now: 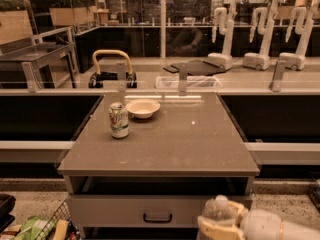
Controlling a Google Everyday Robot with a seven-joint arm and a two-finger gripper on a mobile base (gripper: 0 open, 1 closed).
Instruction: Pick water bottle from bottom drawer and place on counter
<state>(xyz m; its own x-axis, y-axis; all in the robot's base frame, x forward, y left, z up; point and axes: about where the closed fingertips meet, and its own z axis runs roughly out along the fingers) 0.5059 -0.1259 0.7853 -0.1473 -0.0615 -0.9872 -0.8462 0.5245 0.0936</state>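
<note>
Claw [221, 225] gripping a bottle [218, 209] in front of the cabinet [115, 211].
The claw is reaching in at the bottom right edge, its fingers clasping the clear bottle, which is sitting lower than the worktop [180, 144] and just right of the drawer handle [157, 217]. On the worktop, a can [119, 120] is standing upright at the left, and a bowl [143, 108] is sitting near it, further back.

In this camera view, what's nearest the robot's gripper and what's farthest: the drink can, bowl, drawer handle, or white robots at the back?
The gripper, bottom right, holds the water bottle.
1. Drawer handle, just to its left.
2. Drink can and bowl, on the counter, back left: too close to call.
3. White robots, far back right.
</note>
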